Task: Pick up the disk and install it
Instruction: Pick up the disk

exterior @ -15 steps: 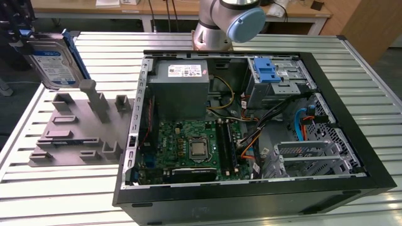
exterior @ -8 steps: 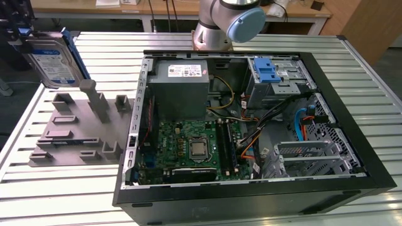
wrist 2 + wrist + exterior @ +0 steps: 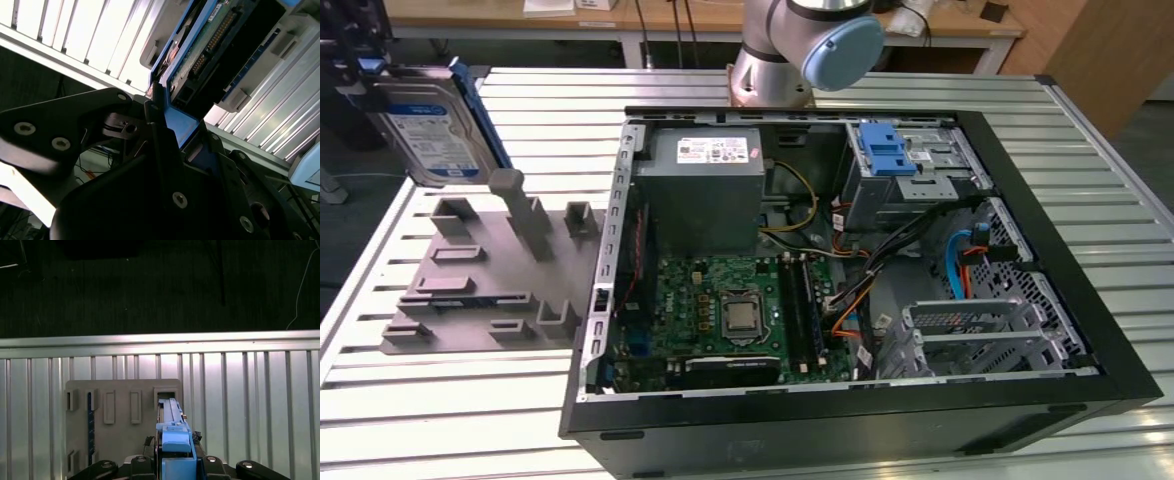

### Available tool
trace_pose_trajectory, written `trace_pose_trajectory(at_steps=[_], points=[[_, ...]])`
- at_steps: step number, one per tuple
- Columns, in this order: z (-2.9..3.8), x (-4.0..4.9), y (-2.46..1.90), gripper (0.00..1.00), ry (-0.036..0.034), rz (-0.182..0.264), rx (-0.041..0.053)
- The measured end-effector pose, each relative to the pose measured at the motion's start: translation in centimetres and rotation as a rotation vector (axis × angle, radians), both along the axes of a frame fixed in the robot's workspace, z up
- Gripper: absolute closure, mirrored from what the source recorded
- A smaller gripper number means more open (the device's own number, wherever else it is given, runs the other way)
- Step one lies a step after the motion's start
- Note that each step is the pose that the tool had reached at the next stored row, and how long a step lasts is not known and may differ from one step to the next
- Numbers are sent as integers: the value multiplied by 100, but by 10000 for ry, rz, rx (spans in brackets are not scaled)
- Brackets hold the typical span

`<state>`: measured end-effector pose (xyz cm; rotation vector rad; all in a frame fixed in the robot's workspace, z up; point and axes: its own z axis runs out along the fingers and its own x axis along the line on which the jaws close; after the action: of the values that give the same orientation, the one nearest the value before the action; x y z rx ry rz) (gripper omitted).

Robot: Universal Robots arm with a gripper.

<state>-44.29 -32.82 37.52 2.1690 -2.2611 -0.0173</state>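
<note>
- One gripper (image 3: 167, 120) is clamped on the disk's blue bracket edge.
- Disk (image 3: 434, 125) hangs upright in the air, long axis near vertical, label showing, above the grey fixture (image 3: 480, 290).
- Case (image 3: 1067, 330) is open, at 3 o'clock of the disk in the exterior view; its bay (image 3: 907, 170) is well apart.

At ten o'clock in the exterior view, the frame's edge cuts off the gripper (image 3: 364, 75) clasping the disk (image 3: 434, 128).

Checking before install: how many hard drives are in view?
1: the disk, held by the gripper above the grey holder at the exterior view's left. The case may hide others.
</note>
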Motion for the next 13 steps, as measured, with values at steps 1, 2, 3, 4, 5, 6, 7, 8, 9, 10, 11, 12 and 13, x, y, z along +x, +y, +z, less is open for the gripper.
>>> trace_pose_trajectory(at_steps=[1, 2, 3, 4, 5, 6, 7, 8, 9, 10, 11, 12, 13], points=[[7, 0, 0, 64, 2, 0, -1], [13, 0, 0, 64, 1, 0, 0], [21, 0, 0, 64, 1, 0, -1], [28, 0, 0, 64, 1, 0, 0], [36, 0, 0, 64, 1, 0, 0], [43, 0, 0, 64, 0, 0, 0], [50, 0, 0, 64, 0, 0, 0], [56, 0, 0, 64, 0, 0, 0], [62, 0, 0, 64, 0, 0, 0], [68, 0, 0, 64, 0, 0, 0], [75, 0, 0, 64, 1, 0, 0], [81, 0, 0, 64, 1, 0, 0], [87, 0, 0, 64, 1, 0, 0]])
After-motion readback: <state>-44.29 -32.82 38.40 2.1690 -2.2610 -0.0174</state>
